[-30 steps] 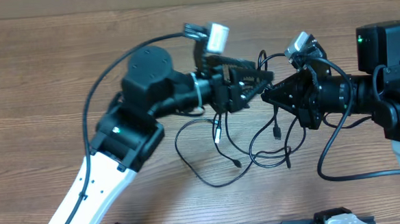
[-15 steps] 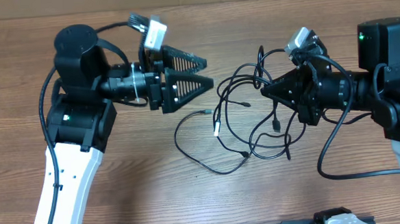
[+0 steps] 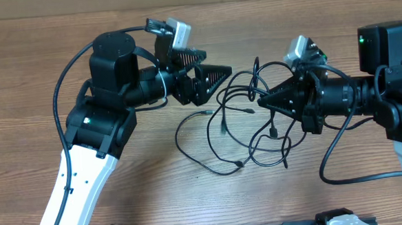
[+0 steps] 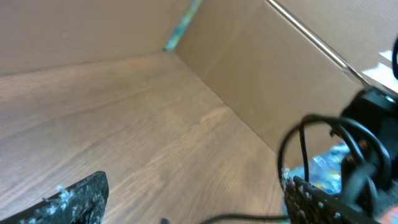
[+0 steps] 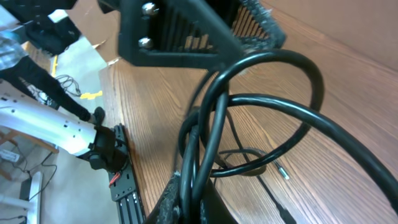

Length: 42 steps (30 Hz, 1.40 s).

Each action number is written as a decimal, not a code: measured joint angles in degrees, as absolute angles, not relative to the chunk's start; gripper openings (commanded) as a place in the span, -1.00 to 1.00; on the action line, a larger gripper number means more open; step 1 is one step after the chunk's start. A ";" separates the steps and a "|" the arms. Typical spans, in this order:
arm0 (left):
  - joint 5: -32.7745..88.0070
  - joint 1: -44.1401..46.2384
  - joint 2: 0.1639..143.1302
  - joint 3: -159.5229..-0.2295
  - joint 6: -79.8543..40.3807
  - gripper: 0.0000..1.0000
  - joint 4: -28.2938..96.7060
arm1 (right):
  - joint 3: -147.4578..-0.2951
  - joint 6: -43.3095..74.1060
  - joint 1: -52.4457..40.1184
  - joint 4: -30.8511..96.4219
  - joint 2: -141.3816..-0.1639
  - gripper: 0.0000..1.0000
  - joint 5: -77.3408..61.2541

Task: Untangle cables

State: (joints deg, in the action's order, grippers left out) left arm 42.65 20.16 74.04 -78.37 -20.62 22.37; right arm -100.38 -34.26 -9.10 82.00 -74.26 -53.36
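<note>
Left gripper [image 3: 218, 63] wide, empty, nine o'clock of the cables [image 3: 246, 110]; right gripper [image 3: 261, 102] clamps them at three. Separating judged underway; left must next seize a loop.

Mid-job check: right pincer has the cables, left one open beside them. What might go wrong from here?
1. The right pincer clamps several strands of the cables together, so pulling may tighten loops rather than free them.
2. The open left pincer faces overlapping loops and could close on more than one strand.
3. Loose plug ends on the table may snag.
</note>
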 measured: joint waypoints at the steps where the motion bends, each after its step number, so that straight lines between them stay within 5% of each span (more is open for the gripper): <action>1: 42.11 20.16 74.04 -78.37 -20.80 0.80 21.80 | -100.40 -34.61 -9.10 82.00 -74.26 -0.92 -53.74; 4: 41.12 20.16 74.04 -78.37 -20.99 0.83 20.16 | -100.38 -35.99 -9.10 82.02 -74.26 -0.92 -54.24; 6: 40.86 20.16 74.04 -78.37 -20.99 0.50 20.01 | -100.38 -36.64 -9.10 82.02 -74.26 -0.92 -54.63; 23: 53.74 24.47 74.04 -78.37 -7.18 0.76 20.29 | -100.40 -42.26 -9.10 81.69 -74.26 -0.92 -66.15; 24: 53.87 24.86 74.04 -78.37 -7.05 0.67 20.01 | -100.38 -42.57 -9.10 81.89 -74.26 -0.92 -66.72; 28: 54.52 26.28 74.04 -78.37 -6.87 -0.91 18.37 | -100.38 -43.40 -9.10 82.81 -74.26 -0.92 -67.81; 30: 54.92 26.28 74.04 -78.37 -6.83 -0.91 17.52 | -100.38 -43.48 -9.10 83.61 -74.26 -0.91 -67.44; 33: 55.11 26.28 74.04 -78.37 -6.83 -0.92 16.80 | -100.38 -43.53 -9.10 84.79 -74.26 -0.35 -66.30; 35: 55.05 26.28 74.04 -78.37 -6.83 -0.91 16.82 | -100.40 -43.16 -9.10 84.93 -74.26 0.45 -65.17; 42: 46.54 26.28 74.04 -78.37 -9.72 -0.91 19.73 | -100.38 -36.77 -9.10 85.03 -74.26 0.68 -56.51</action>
State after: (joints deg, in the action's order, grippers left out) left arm 46.54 26.28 74.04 -78.37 -9.72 19.73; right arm -100.38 -36.77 -9.10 85.03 -74.26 -56.51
